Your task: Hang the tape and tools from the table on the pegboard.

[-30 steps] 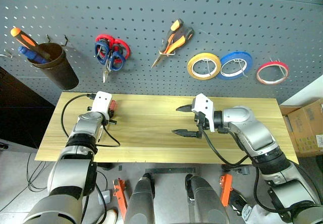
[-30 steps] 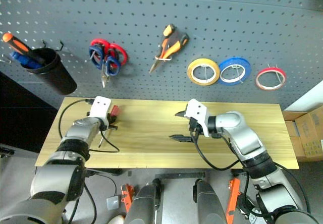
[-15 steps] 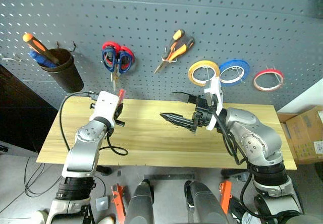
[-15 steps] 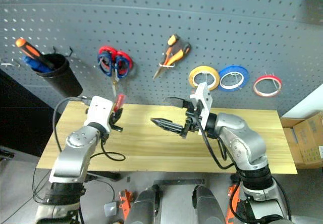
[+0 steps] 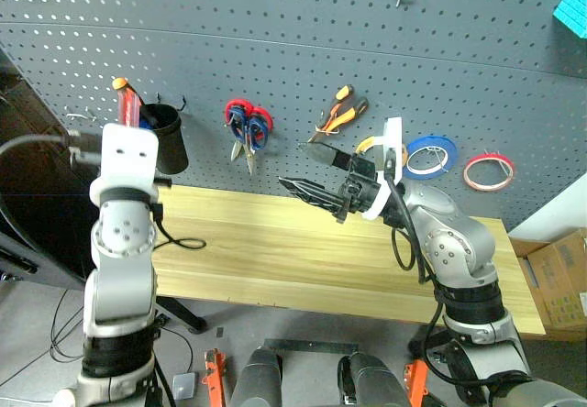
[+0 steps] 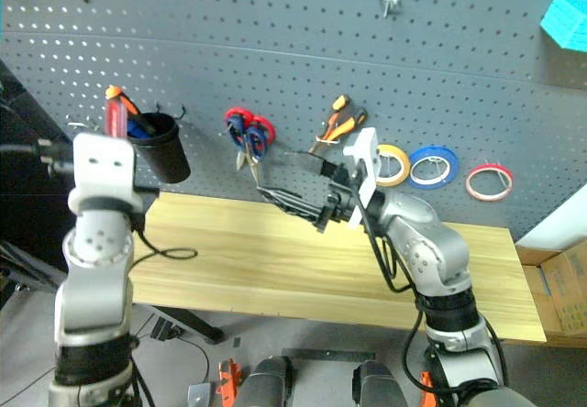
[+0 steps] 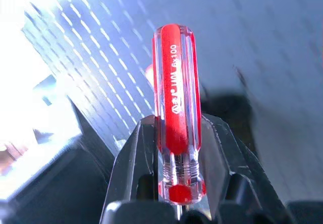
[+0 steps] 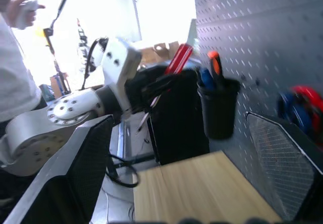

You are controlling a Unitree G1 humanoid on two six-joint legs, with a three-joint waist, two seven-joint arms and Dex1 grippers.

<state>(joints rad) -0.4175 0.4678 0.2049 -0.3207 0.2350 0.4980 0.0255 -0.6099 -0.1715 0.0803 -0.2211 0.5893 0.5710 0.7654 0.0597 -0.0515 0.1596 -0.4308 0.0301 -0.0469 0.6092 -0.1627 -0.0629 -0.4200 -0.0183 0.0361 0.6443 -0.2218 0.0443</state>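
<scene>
My left arm stands nearly upright at about nine o'clock in the head view, wrist raised, and my left gripper (image 7: 176, 148) has its two black fingers (image 7: 136, 158) clamped on the red-handled screwdriver (image 7: 176, 108), handle pointing up. My right arm bends in from four o'clock, forearm reaching toward ten o'clock, and my right gripper (image 5: 316, 173) holds its fingers spread wide apart with nothing between them

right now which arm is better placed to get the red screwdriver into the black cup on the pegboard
Left. The left gripper is shut on the red-handled screwdriver, raised beside the black cup on the pegboard. The right gripper is open, empty, and farther along the table.
</scene>
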